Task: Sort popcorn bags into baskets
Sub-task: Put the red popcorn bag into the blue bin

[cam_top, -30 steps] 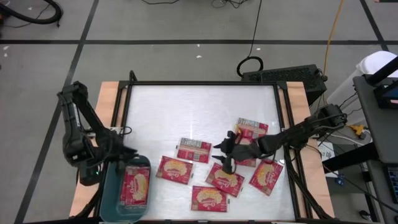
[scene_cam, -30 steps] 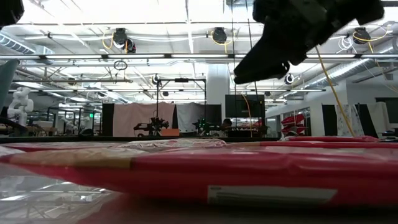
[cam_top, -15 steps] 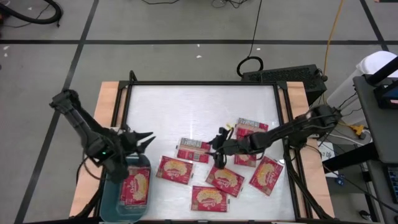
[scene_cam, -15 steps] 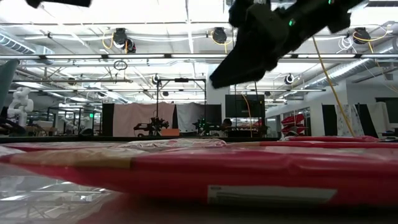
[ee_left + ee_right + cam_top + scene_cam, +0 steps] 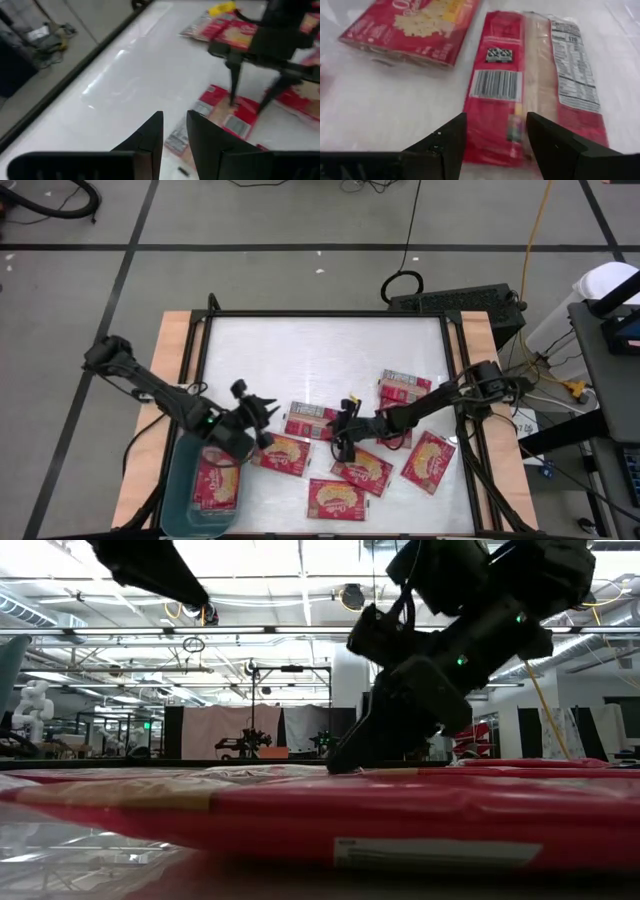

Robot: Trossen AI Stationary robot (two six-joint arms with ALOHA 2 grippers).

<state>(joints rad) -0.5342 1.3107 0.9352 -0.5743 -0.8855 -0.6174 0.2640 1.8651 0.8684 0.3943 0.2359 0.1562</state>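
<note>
Several red popcorn bags lie flat on the white table (image 5: 300,350). One bag (image 5: 312,420) lies printed back up, with its barcode showing in the right wrist view (image 5: 495,82). My right gripper (image 5: 345,440) (image 5: 496,117) is open and points down over that bag's end, low above it in the low view (image 5: 338,765). My left gripper (image 5: 260,412) (image 5: 175,117) is open by a narrow gap and hovers above the table beside a face-up bag (image 5: 280,452). The teal bin (image 5: 180,490) sits at the near left corner with a bag (image 5: 215,480) inside. My right gripper's fingers (image 5: 452,135) stand over the near end of the back-up bag (image 5: 492,142), one by its long edge and one over its middle. Whether they touch it, I cannot tell.
More bags lie to the right: two near the front (image 5: 335,498) (image 5: 360,468), one by the right rail (image 5: 428,460), and two stacked farther back (image 5: 405,385). The far quarter of the table is bare. A black frame (image 5: 320,315) borders the table.
My left gripper has swung from above the bin toward the table's right, out over the table beside the face-up bag. My right gripper has moved toward the table's left and come down over the back-up bag. No bag has moved.
</note>
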